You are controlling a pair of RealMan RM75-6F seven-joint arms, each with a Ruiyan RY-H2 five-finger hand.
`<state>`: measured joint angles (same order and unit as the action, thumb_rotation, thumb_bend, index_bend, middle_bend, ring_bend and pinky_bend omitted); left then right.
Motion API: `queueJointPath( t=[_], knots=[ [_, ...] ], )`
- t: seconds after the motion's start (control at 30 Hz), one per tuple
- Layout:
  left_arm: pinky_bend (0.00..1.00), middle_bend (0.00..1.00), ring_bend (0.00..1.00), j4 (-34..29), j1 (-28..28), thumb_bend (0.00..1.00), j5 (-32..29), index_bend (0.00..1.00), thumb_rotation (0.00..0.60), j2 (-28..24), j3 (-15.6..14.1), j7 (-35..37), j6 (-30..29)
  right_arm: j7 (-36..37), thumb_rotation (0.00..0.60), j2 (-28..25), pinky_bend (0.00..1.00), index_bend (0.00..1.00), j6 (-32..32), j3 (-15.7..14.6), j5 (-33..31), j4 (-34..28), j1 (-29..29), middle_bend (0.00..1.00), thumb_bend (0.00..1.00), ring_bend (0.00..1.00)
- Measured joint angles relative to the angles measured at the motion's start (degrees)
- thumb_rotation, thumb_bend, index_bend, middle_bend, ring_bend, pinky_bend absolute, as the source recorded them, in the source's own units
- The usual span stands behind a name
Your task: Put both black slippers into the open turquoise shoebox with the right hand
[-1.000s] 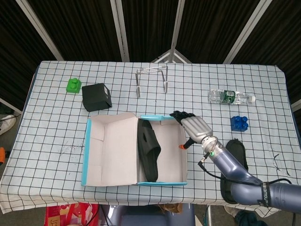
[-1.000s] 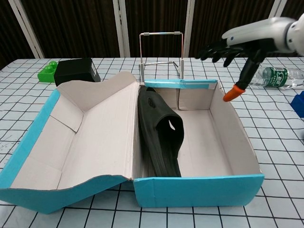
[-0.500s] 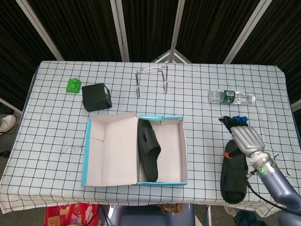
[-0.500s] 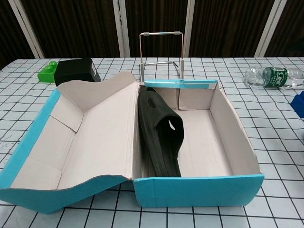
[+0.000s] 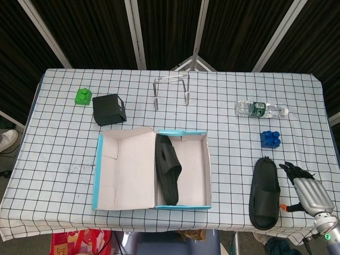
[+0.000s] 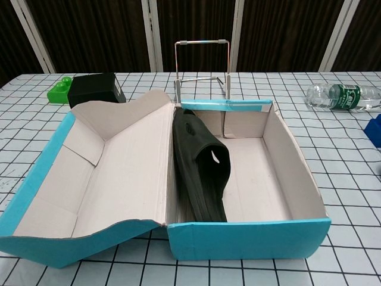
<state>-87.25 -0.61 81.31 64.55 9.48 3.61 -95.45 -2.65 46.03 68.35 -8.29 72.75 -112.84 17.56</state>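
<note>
The turquoise shoebox [image 5: 97,175] [image 6: 250,237] lies open near the table's front edge, its lid folded out to the left. One black slipper [image 5: 168,169] [image 6: 202,164] leans on its side against the box's left inner wall. The second black slipper [image 5: 265,193] lies flat on the tablecloth, to the right of the box. My right hand [image 5: 309,192] hovers just right of that slipper, near the table's front right corner, fingers spread and holding nothing. It shows only in the head view. My left hand shows in neither view.
A black cube box [image 5: 109,109] [image 6: 93,89] and green block [image 5: 82,96] [image 6: 59,90] sit at the back left. A wire stand [image 5: 171,90] [image 6: 201,64] is behind the shoebox. A water bottle [image 5: 261,109] [image 6: 340,97] and blue block [image 5: 270,139] [image 6: 374,130] lie at the right.
My right hand has swung from above the box's right wall out to the right and toward the front, past the second slipper, leaving the chest view. Both slippers stay put.
</note>
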Motion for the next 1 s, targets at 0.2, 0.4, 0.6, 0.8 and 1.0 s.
queueJointPath(
  t=[0.2, 0.4, 0.6, 0.8, 1.0],
  knots=[
    [0.1, 0.05, 0.03, -0.2, -0.1, 0.64, 0.3, 0.23, 0.6, 0.0, -0.1, 0.0, 0.2, -1.8, 0.6, 2.6, 0.14, 0.09, 3.5, -1.7, 2.0, 1.5, -4.7, 0.06, 0.12, 0.09],
    [0.1, 0.05, 0.03, -0.1, 0.0, 0.64, 0.6, 0.23, 0.6, 0.0, -0.2, -0.2, -0.1, -4.1, 0.6, 6.6, 0.14, 0.09, 4.5, -2.0, 2.2, 4.9, -7.2, 0.05, 0.13, 0.08],
    [0.1, 0.05, 0.03, -0.1, -0.1, 0.64, 0.6, 0.23, 0.6, 0.2, -0.3, -0.9, 0.0, -4.3, 0.6, 10.2, 0.14, 0.09, 3.4, -1.7, 2.0, 8.5, -8.4, 0.05, 0.12, 0.08],
    [0.1, 0.05, 0.03, -0.3, -0.2, 0.64, 0.9, 0.23, 0.6, 0.4, -0.4, -1.6, 0.1, -4.4, 0.6, 13.2, 0.14, 0.09, 3.1, -1.1, 2.9, 11.2, -9.2, 0.05, 0.12, 0.08],
    [0.1, 0.05, 0.03, -0.4, -0.2, 0.64, 0.7, 0.23, 0.6, 0.4, -0.3, -1.7, 0.1, -4.3, 0.6, 15.9, 0.14, 0.09, 3.2, -0.3, 4.3, 13.1, -9.8, 0.05, 0.13, 0.08]
  ],
)
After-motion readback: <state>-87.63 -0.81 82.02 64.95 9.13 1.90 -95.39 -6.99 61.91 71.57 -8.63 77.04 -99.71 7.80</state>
